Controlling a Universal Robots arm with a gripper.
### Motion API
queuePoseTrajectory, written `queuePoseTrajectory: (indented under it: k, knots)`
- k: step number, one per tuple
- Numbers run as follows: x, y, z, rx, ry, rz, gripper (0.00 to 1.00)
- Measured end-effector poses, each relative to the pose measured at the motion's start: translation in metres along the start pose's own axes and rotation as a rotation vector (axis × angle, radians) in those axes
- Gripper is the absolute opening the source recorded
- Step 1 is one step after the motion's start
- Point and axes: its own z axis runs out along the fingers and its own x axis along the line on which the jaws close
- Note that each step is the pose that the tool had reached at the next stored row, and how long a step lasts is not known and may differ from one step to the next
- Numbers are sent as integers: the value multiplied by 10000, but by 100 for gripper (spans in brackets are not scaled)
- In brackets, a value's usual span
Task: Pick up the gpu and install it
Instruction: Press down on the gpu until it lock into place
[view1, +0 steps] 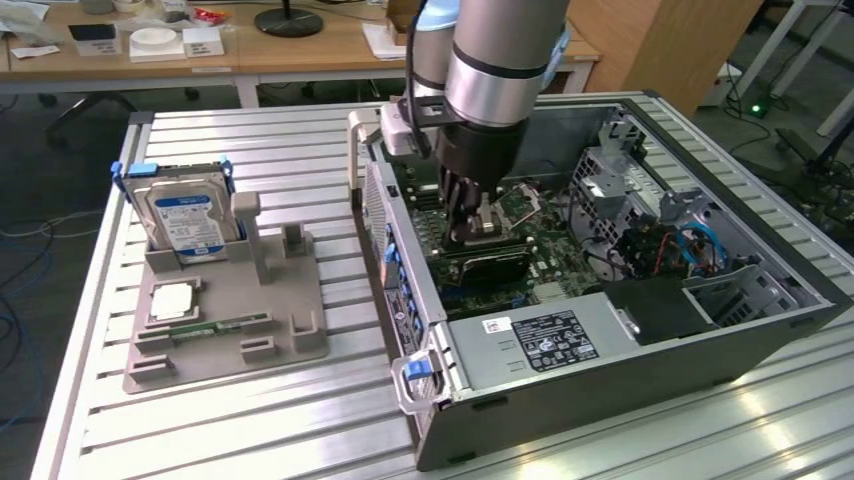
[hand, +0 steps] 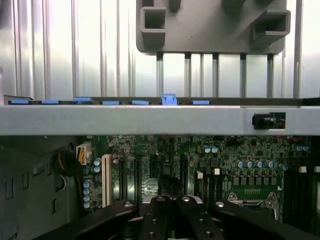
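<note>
Slatted metal table (view1: 267, 150), carrying everything.

Open computer case (view1: 641, 380), lying on its side over the half of the table toward the exterior view's right, one long wall running near the table's middle. Seen from the wrist as a grey wall (hand: 150, 120) with a row of blue latches (hand: 169, 100) along its rim.

Robot arm (view1: 501, 60), reaching down from above into the case's open side.

Grey holder tray (view1: 227, 320), flat on the table near the edge at the exterior view's left, well apart from the case.

Green motherboard (view1: 561, 260) across the floor of the case, with slots and capacitors in the wrist view (hand: 225, 150).

Grey power supply (view1: 547, 340) with a black label, in the case's corner nearest the exterior camera.

Silver hard drive (view1: 187, 225) with a blue-white label, upright in the tray's far end.

gpu (view1: 491, 266), a dark oblong block down on the motherboard, inside the case, directly beneath the arm's tip.

gripper (view1: 477, 228), black fingers drawn fully together and pointing straight down, just above or on the gpu; cannot tell whether touching. From the wrist (hand: 172, 200), fingers pressed side by side over the board.

Pale square chip (view1: 174, 302) on the tray, and a narrow green memory stick (view1: 214, 328) just beside it, toward the tray's near end.
</note>
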Motion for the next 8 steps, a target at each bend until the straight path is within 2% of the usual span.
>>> queuePoseTrajectory:
  k: [4,8]
  knots:
    - [-38,43,1,-63,50,2,11]
    - [-82,76,2,-87,73,2,11]
